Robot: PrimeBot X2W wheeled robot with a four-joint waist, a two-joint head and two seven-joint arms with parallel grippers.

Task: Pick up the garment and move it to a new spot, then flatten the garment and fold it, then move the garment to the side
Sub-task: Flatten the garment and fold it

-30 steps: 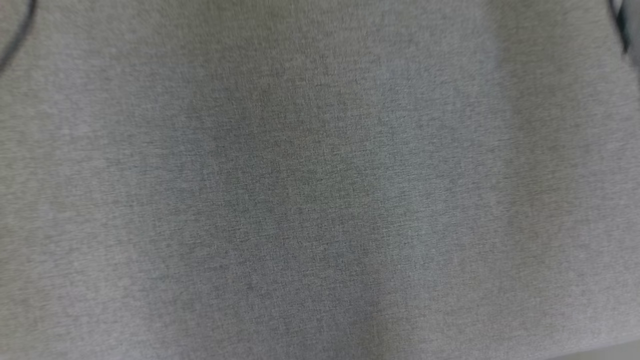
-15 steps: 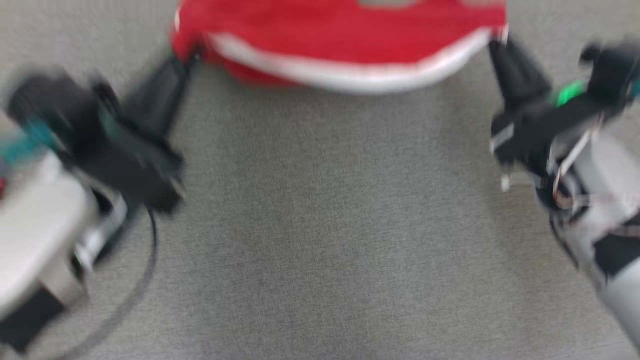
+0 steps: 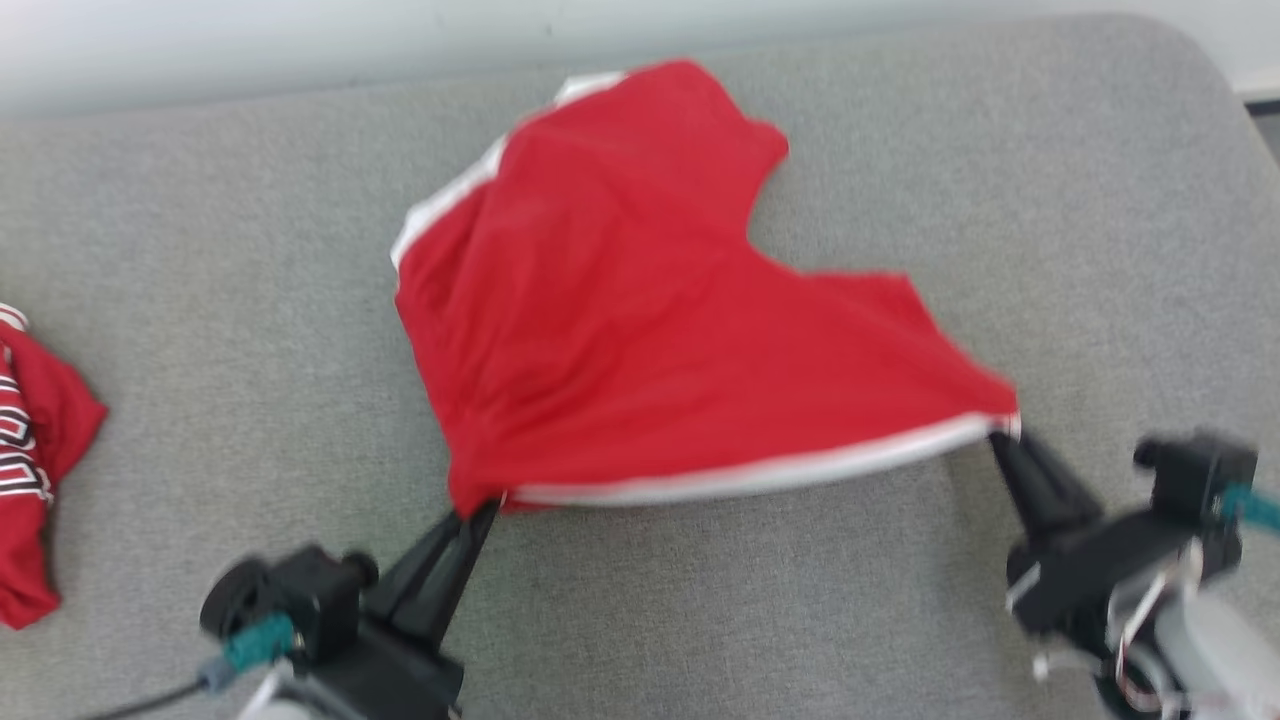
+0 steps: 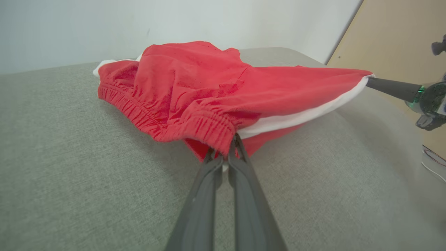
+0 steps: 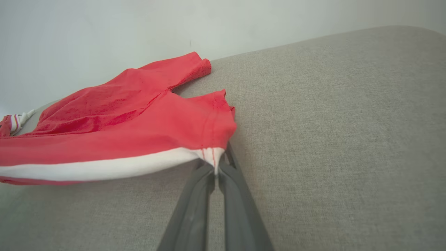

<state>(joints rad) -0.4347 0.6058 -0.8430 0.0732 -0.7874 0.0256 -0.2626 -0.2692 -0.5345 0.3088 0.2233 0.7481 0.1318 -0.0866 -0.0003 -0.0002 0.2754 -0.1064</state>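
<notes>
The garment (image 3: 640, 330) is a pair of red shorts with a white side stripe, stretched between my two grippers over the grey cushion. My left gripper (image 3: 478, 510) is shut on the elastic waistband corner (image 4: 216, 130) at the near left. My right gripper (image 3: 1000, 440) is shut on the leg hem corner (image 5: 212, 155) where the white stripe ends. The near edge hangs lifted between the grips; the far part (image 5: 167, 75) rests on the cushion. In the left wrist view the right gripper's fingers (image 4: 390, 89) reach in from the right.
The grey cushion (image 3: 900, 150) ends at a pale wall (image 3: 300, 40) at the back, with a rounded corner at the far right. Another red garment (image 3: 30, 450) with striped trim lies crumpled at the left edge. A tan panel (image 4: 400, 38) stands beyond the cushion.
The head camera has tilted up from bare cushion to the whole garment. Both grippers have stayed shut on the garment's corners; both arms have moved well across the cushion and come lower.
</notes>
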